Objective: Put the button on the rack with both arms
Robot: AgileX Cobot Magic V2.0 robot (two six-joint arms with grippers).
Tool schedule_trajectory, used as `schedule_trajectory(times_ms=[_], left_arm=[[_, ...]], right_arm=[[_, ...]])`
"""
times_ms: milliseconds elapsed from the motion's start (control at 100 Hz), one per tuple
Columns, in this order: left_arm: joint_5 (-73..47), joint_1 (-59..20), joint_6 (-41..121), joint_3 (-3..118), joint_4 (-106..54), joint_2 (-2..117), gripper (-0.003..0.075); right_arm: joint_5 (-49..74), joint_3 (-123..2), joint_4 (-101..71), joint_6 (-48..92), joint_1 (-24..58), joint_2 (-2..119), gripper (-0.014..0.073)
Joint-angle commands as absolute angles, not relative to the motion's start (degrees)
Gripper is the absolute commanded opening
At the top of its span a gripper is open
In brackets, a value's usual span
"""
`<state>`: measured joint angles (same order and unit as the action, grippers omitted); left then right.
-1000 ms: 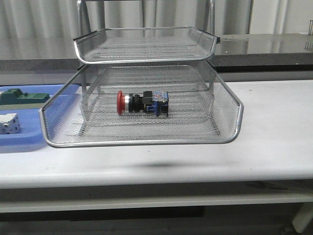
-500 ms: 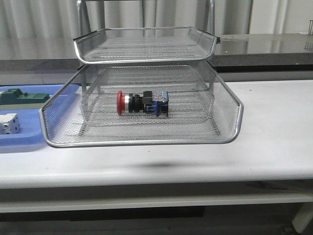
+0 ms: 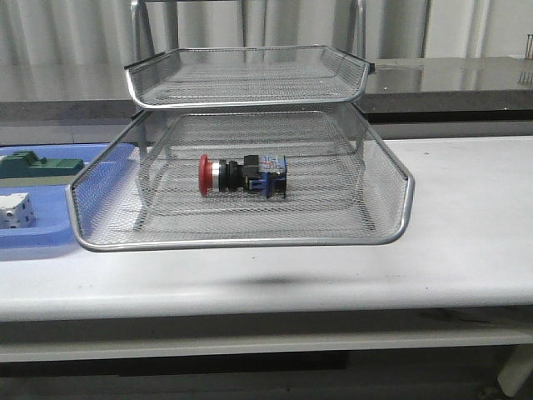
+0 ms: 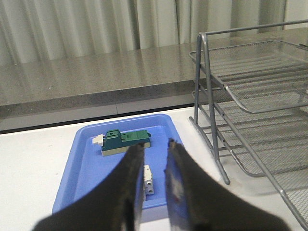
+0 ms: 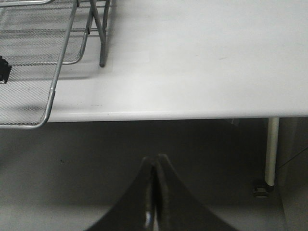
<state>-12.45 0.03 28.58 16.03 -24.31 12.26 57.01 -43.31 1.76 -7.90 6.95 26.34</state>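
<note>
The button (image 3: 241,176), with its red head, black-and-silver collar and blue rear block, lies on its side in the rack's (image 3: 250,242) pulled-out lower mesh tray, red head to the left. Neither gripper shows in the front view. In the left wrist view my left gripper (image 4: 155,144) is open and empty, hovering over the blue tray (image 4: 82,159), with the rack frame (image 4: 211,103) beside it. In the right wrist view my right gripper (image 5: 155,158) is shut and empty, high in front of the table's front edge. The rack's tray rim (image 5: 52,91) is off to one side.
The blue plastic tray (image 3: 50,242) stands left of the rack. It holds a green block (image 3: 42,165) and a white cube-like part (image 3: 15,210); both show in the left wrist view, the green block (image 4: 125,141) and the white part (image 4: 148,179). A table leg (image 5: 272,151) is in the right wrist view.
</note>
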Motion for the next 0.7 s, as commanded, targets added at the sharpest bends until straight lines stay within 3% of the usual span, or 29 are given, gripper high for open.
schedule_trajectory(times_ms=[0,690], left_arm=[[-7.9,0.1,28.0,17.6,-25.4,12.8,-0.0021],[-7.9,0.1,28.0,17.6,-25.4,12.8,-0.0021]], right_arm=[[53.5,-45.1,2.5,-7.6,6.6,26.7,-0.0069],[50.8,-45.1,0.4,-7.6,6.6,26.8,-0.0069]])
